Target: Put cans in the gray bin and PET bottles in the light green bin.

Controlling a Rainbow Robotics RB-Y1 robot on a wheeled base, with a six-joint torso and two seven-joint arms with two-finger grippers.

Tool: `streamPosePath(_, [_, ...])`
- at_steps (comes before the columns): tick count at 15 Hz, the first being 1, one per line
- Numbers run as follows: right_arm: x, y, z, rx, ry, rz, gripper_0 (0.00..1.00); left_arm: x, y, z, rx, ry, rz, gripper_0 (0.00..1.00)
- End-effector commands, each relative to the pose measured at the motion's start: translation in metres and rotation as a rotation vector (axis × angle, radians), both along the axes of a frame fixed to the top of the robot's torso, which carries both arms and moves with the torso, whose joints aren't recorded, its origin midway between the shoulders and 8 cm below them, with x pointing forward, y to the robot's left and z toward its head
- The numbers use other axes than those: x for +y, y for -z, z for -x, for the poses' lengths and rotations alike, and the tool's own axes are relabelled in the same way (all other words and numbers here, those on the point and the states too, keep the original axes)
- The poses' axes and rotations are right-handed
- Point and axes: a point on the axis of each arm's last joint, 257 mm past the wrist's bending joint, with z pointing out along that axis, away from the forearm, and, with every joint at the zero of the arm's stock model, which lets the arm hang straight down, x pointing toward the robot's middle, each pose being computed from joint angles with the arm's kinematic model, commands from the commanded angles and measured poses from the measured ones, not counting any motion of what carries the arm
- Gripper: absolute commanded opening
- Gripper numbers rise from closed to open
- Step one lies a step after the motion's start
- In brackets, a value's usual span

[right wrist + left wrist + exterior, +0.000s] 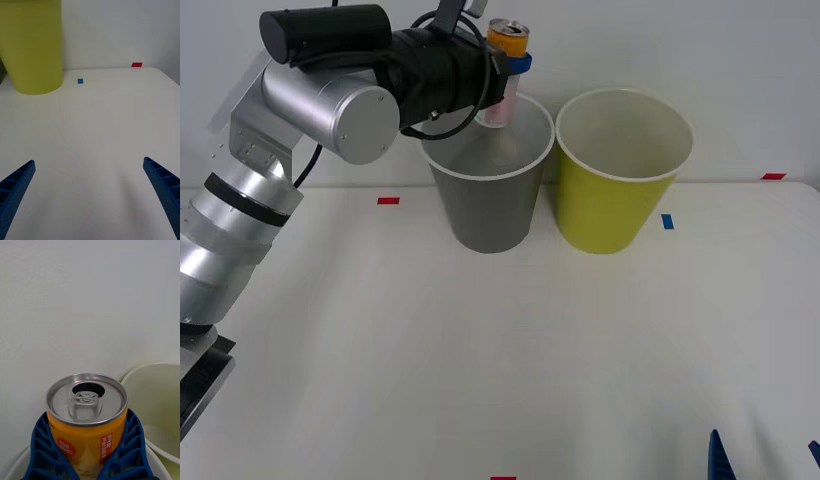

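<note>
My left gripper (pixel 510 66) is shut on the can (pixel 506 40), holding it upright above the open mouth of the gray bin (pixel 485 205). The left wrist view shows the can (pixel 87 416) close up, silver top with its opened tab, orange body clamped between the blue fingers (pixel 45 450). The light green bin (pixel 616 185) stands right of the gray one, and its rim (pixel 150 369) shows behind the can. My right gripper (pixel 90 195) is open low over the table's near right part, with the light green bin (pixel 32 48) farther off.
The bins stand side by side at the back of the white table (pixel 500 360), close to the wall. Small red tape marks (pixel 388 201) and a blue one (pixel 667 221) lie on the tabletop. The left arm reaches across from the left.
</note>
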Motion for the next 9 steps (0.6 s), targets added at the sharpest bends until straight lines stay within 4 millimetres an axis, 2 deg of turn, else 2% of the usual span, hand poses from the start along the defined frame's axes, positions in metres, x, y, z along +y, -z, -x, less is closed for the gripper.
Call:
streamPosePath(1, [0.000, 0.000, 0.000, 0.000, 0.000, 0.000, 1.00, 0.000, 0.000, 0.000, 0.004, 0.002, 0.005, 1.00])
streamPosePath(3, [0.000, 0.000, 0.000, 0.000, 0.000, 0.000, 1.00, -0.001, 0.000, 0.003, 0.008, 0.007, 0.005, 1.00])
streamPosePath(5, [0.000, 0.000, 0.000, 0.000, 0.000, 0.000, 1.00, 0.008, -0.007, 0.014, 0.026, 0.010, -0.039, 1.00])
streamPosePath(6, [0.000, 0.000, 0.000, 0.000, 0.000, 0.000, 1.00, 0.030, -0.026, 0.030, 0.033, -0.004, -0.100, 1.00])
streamPosePath(9, [0.000, 0.000, 0.000, 0.000, 0.000, 0.000, 1.00, 0.057, -0.031, 0.046, -0.008, -0.024, -0.139, 1.00])
